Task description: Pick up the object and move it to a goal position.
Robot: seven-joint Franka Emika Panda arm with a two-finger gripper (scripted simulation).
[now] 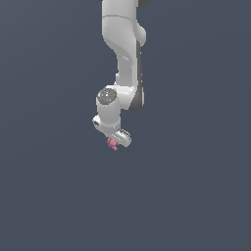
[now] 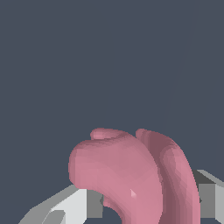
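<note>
While the white arm hangs down from the top of the exterior view, its claw [image 1: 115, 141] points at the flat grey ground with the pink object [image 1: 112, 143] tucked at its tip, so small against the claw that only a pink nub pokes out below. From the wrist view the same object [image 2: 131, 175] fills the space between the two grey fingers [image 2: 87, 203], one pad on each side of it, and to my eye the claw is clamped on it, the pink flanks looking pressed up to both pads. I can't tell from either view whether the piece is lifted clear of the counter or resting on it; no shadow or gap gives that away. It is a lumpy thing with rounded lobes and a crease between them, and I'd guess it weighs next to nothing and keeps its shape like hard plastic. The curved, smooth flanks look like the trouble: a lump like that could roll or squirt out if squeezed on a bulge. The safest hold seems to be across the thick middle, pads on opposite sides, not on the stubby ends. No goal marker shows in either view.
</note>
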